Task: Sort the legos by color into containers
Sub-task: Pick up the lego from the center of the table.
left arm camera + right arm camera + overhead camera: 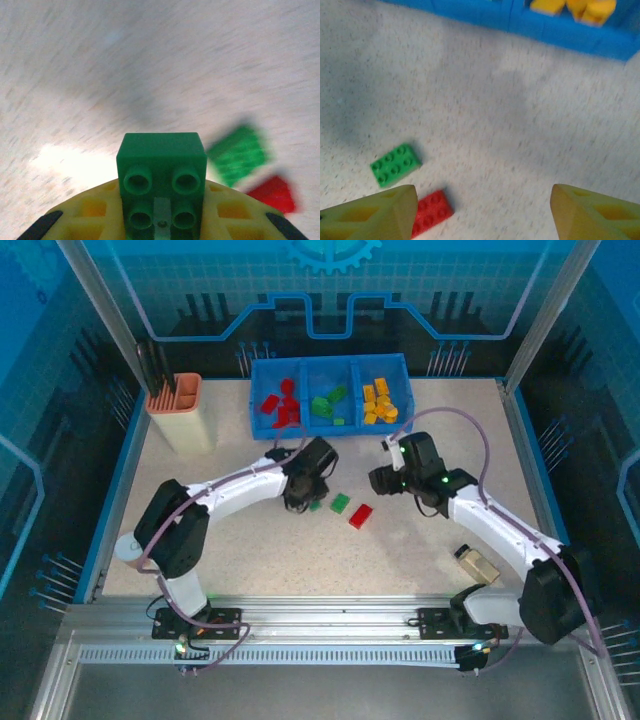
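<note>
Near the table's middle, the left gripper (161, 212) is clamping a dark green lego (161, 165) by one end, so a fast swing risks pivoting it loose. The right gripper (480, 212) is hovering, jaws apart, over a loose green lego (395, 164) and a red lego (431, 211). At the far edge, the front wall of the blue bin (330, 432) is standing in the way.

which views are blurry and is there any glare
Left wrist: the table, loose green lego and red lego streak with motion blur, the held green lego is sharp, glare patch at its left. Right wrist: mildly soft, blue bin included. Top external: sharp.
</note>
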